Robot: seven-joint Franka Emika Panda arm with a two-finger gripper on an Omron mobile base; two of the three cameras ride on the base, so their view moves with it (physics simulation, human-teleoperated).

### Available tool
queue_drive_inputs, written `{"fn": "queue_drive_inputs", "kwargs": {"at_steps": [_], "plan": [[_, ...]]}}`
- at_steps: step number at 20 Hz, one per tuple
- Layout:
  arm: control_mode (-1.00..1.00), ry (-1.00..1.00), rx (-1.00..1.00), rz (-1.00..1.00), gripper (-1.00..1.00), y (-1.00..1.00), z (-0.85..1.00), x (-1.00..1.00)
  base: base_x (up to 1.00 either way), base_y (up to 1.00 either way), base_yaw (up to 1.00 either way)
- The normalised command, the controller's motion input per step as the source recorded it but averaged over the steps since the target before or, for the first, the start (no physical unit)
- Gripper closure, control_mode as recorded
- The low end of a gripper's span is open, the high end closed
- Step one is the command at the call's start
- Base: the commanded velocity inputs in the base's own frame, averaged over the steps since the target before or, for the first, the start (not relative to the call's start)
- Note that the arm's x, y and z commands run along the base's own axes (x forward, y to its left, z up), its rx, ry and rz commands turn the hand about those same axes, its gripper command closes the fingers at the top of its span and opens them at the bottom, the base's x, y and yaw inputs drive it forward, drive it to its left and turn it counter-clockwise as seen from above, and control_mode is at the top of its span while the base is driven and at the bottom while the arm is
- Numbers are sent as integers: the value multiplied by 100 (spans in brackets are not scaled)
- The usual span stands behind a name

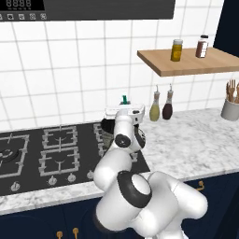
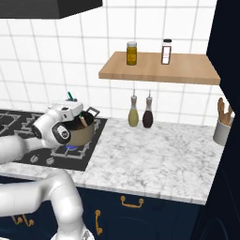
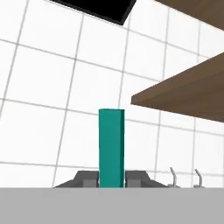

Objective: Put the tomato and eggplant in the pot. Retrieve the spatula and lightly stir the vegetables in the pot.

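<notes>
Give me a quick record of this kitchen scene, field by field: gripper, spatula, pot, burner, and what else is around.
gripper: shut on the spatula, hand over the pot
spatula: green handle, clamped between the fingers, rising above the hand
pot: tan-gold, on the stove's right front burner
burner: blue flame under the pot
pot contents: hidden by the hand
shelf: wooden, two jars on it
counter: marble, two bottles at the wall

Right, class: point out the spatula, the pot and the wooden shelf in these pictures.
spatula [image 3: 111, 146], hand view, middle of its green handle.
pot [image 2: 82, 134], right base view, tan outer wall.
wooden shelf [image 2: 154, 74], right base view, front edge.
</notes>
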Motion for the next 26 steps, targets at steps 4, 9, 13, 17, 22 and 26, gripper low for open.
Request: {"fn": "queue_drive_inputs", "kwargs": {"at_steps": [4,9,13,17,22,26], "plan": [[-100,0,-9,-1,100,0,-81,0,0,0,0],[-100,6,13,1,100,7,-33,-2,0,0,0],[-100,0,28,10,100,16,-2,22,0,0,0],[-100,1,34,16,100,28,1,18,0,0,0],[-100,4,37,15,100,12,10,-6,0,0,0],[-100,1,11,2,100,-12,74,-37,0,0,0]]}}
